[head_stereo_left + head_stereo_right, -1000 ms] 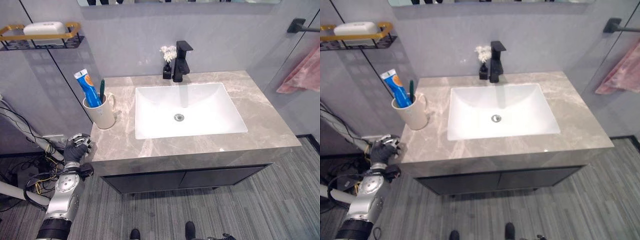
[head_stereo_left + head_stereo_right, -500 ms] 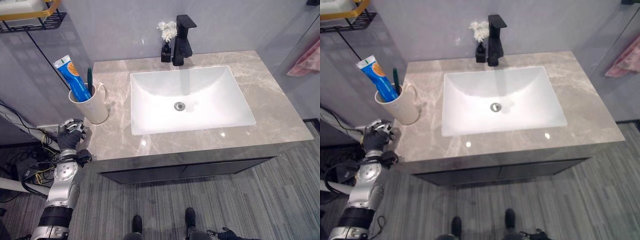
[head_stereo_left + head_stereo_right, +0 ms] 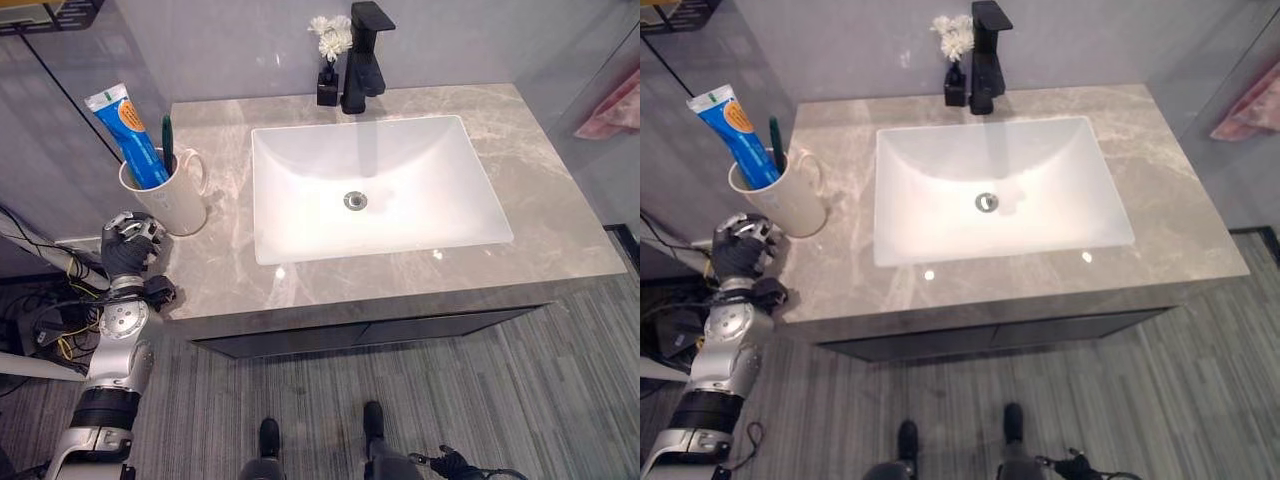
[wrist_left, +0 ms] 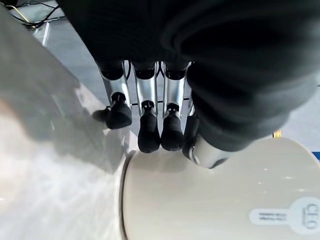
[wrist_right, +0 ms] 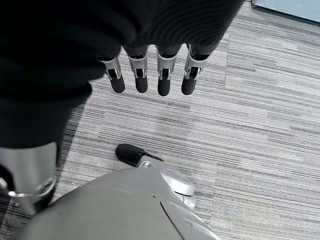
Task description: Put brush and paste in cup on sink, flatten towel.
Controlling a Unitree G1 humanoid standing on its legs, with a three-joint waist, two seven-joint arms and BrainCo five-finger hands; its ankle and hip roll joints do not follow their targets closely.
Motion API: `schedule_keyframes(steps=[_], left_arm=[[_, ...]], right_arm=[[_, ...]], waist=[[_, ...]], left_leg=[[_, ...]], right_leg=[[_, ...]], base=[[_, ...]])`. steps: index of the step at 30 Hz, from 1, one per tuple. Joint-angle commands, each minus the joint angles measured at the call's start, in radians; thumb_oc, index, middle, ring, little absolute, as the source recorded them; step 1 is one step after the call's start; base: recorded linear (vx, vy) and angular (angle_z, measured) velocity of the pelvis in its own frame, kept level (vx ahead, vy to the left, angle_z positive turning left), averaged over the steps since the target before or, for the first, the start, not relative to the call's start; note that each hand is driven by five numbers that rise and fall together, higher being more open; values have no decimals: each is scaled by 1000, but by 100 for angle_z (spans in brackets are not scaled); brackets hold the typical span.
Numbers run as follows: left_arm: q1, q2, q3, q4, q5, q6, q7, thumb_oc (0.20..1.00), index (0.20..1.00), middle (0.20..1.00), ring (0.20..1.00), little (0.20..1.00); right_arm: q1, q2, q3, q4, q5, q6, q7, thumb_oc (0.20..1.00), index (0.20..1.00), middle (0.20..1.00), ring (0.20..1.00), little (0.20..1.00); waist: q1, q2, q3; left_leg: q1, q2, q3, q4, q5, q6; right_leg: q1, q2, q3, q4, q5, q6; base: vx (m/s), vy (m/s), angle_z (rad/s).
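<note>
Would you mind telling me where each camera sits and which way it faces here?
Left and right eye views: on the head, looking down at the sink, the cup and the left hand beside it.
Left wrist view: along the left hand at the cup; shares the cup with the eye views.
Right wrist view: along the right hand, down at the grey floor.

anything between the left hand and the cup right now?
Nothing visible. The left hand sits at the counter's left edge, just in front of the cup, with no object between them. The toothpaste and brush already stand in the cup. The right hand hangs over the floor.
</note>
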Motion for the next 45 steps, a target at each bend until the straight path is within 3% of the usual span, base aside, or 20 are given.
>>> schedule_keyframes(steps=[1, 14, 20, 24, 26, 45], left_arm=[[-67, 30, -1, -17, -13, -45, -3, 200, 200, 200, 200, 200], [-88, 38, 0, 25, 39, -31, 32, 200, 200, 200, 200, 200], [12, 2, 51, -58, 99, -17, 34, 200, 200, 200, 200, 200], [54, 31, 73, -90, 179, -7, 24, 200, 200, 200, 200, 200], [64, 24, 73, -96, 169, -10, 14, 200, 200, 200, 200, 200], [108, -8, 6, -220, 20, -23, -113, 200, 200, 200, 200, 200]], right_arm=[[-18, 4, 42, -5, 9, 13, -11, 1000, 1000, 1000, 1000, 1000], [-8, 9, 50, -10, 7, 8, -15, 1000, 1000, 1000, 1000, 1000], [5, 12, 32, 8, -3, 19, -8, 1000, 1000, 1000, 1000, 1000], [2, 9, 22, 0, -5, 14, -4, 1000, 1000, 1000, 1000, 1000], [-14, -4, 90, -27, -106, 17, -7, 1000, 1000, 1000, 1000, 1000], [13, -4, 48, 23, -62, 18, 13, 1000, 1000, 1000, 1000, 1000]], waist=[[-28, 18, 6], [-32, 15, 10], [-17, 9, -1], [-9, 10, -3], [0, 12, 4], [-2, 43, 21]], left_leg=[[-24, -19, -54, 4, 26, 20], [-12, -12, -61, 4, 23, 15], [25, -7, -69, 4, 13, 13], [36, -5, -72, 4, 13, 9], [35, -5, -70, 4, 16, 8], [29, -5, -70, 4, 24, 6]], right_leg=[[97, -12, -10, 3, -24, 20], [111, -8, -17, 3, -31, 19], [160, -8, -36, 3, -50, 14], [174, -8, -46, 3, -52, 12], [177, -8, -51, 3, -50, 11], [171, -11, -64, 3, -44, 10]], base=[[35, -3, -2], [0, 0, 0], [11, -11, 0], [-12, -12, 4], [-47, -28, 5], [-8, -2, 2]])
